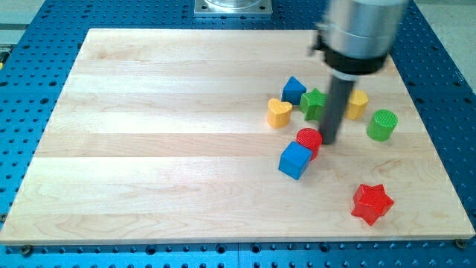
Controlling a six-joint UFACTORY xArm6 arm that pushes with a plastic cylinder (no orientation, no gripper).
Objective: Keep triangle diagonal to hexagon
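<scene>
While the dark rod descends from the grey cylinder at the view's top right, my tip [329, 141] sits on the desk [149, 134] just to the view's right of the red cylinder [309, 139], touching it or very nearly so. Item: red cylinder, ridged top, pressed against the upper right corner of the blue cube [294, 160], which lies just below and to its left. Item: blue triangle [294, 89], the task's piece, uppermost of the cluster, standing near the green block [314, 103], which is partly hidden behind the rod, but its star shape can be told. Item: yellow heart [279, 112], just below and left of the blue triangle, apart from it. Item: yellow block [358, 104], at the rod's right, half hidden, but readable as the hexagon. Item: green cylinder [381, 124], below and right of the yellow block, close beside it. Item: red star [371, 203], alone, well apart from the rest toward the view's bottom right. No pincer is fitted to this arm, so whether one stands apart or together cannot be told. Surround: blue perforated base [30, 112] around the wooden desk.
</scene>
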